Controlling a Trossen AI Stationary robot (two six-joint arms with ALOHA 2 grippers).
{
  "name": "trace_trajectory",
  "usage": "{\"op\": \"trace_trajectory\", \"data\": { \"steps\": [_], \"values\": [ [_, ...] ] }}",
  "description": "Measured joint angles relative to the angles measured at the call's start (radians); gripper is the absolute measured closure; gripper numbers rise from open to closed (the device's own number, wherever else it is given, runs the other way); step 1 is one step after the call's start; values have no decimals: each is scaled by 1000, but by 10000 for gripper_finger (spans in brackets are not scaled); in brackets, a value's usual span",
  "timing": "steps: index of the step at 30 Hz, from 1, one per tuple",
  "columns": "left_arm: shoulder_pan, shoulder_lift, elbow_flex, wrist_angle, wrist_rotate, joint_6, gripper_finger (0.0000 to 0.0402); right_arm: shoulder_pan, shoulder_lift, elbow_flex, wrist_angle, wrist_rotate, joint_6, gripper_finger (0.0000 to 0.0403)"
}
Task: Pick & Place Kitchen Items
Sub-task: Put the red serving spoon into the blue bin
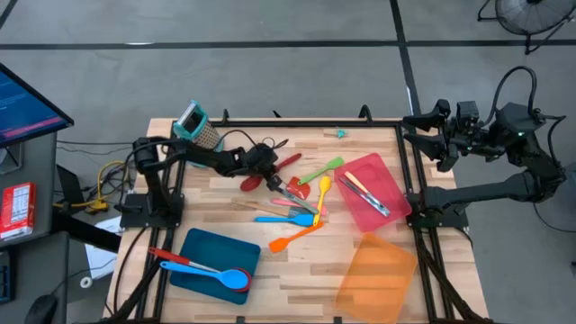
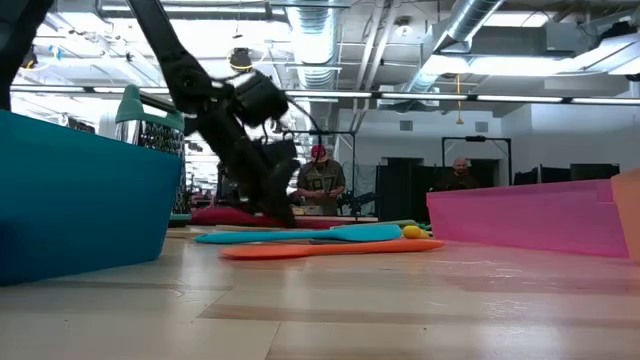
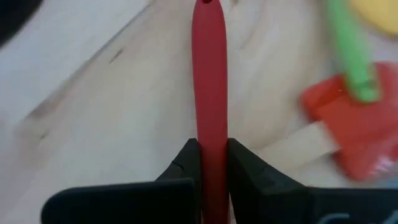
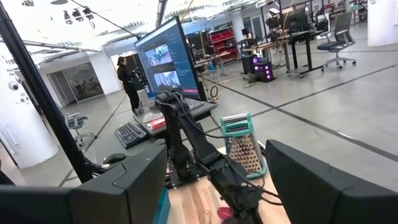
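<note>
**A:** left tool is clamped tight on the handle of a red spoon, fingers pinching it from both sides, down in the middle of the counter right by the pile of utensils. Right tool is parked off past the right edge, spread wide, holding nothing

**B:** grip looks thin tho. That handle is slick and round, so I reckon it could swivel in the pinch and the bowl end droops

**A:** yeah, and a red turner with a green handle lying across it sits just beside the spoon. If the spoon head drags, it might sweep those around

**B:** the box grater is near the arm too, a wide swing toward the blue tray could clip it
</note>
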Motion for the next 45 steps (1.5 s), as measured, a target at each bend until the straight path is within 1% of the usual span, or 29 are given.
{"op": "trace_trajectory", "data": {
  "steps": [7,12,18,24,28,32,36,42,45],
  "values": [
    [2,-169,2,16,7,-102,381,0,0,0,-12,0,-18,138],
    [1,-350,3,35,130,-225,380,0,0,0,-14,0,-18,138],
    [1,-617,4,57,284,-351,378,0,0,0,-14,-1,-26,138],
    [-17,-831,4,165,337,-501,378,0,0,0,-14,-1,-53,138],
    [-47,-944,5,261,357,-529,377,1,0,0,-15,-6,-55,138],
    [-78,-1027,5,343,390,-521,377,0,0,0,-15,-27,-76,138],
    [-102,-1073,6,442,441,-516,377,0,0,0,-15,-27,-98,138],
    [-144,-1093,6,530,461,-513,376,0,1,0,-15,-27,-91,138],
    [-146,-1092,6,537,461,-512,375,0,1,0,-15,-27,-89,138]
  ]
}}
